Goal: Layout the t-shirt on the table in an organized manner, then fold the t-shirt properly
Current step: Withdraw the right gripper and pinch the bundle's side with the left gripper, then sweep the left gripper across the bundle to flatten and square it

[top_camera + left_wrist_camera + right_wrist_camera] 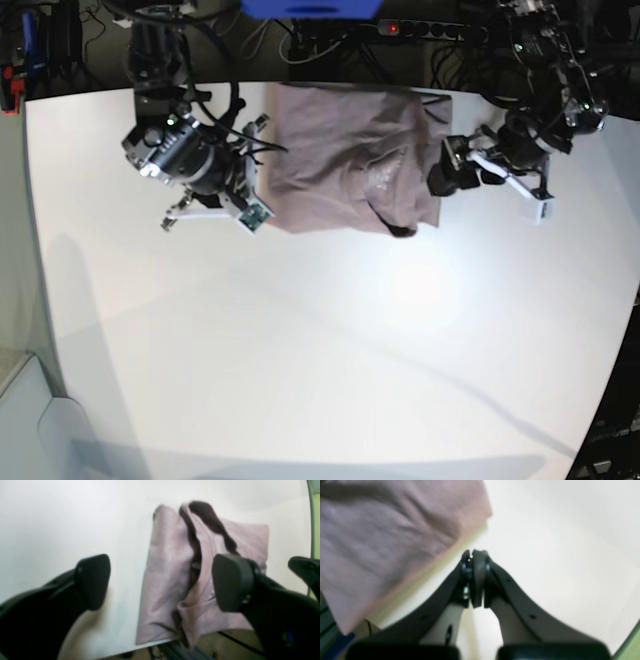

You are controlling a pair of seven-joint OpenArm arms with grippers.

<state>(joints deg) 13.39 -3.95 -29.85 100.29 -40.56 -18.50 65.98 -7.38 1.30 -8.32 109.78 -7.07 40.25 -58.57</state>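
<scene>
The table [330,340] is bare white across its whole near half, leaving wide room there. The t-shirt [350,160] lies folded at the far edge, its far hem reaching or slightly overhanging that edge. The left gripper [160,582] hovers at the shirt's right side with its jaws spread wide apart, holding nothing; the cloth shows between them in the wrist view. The right gripper [473,555] sits just beside the shirt's left edge, jaws pressed together and empty. Both wrist views are blurred, and a dark fold along the shirt's right part is hard to read.
</scene>
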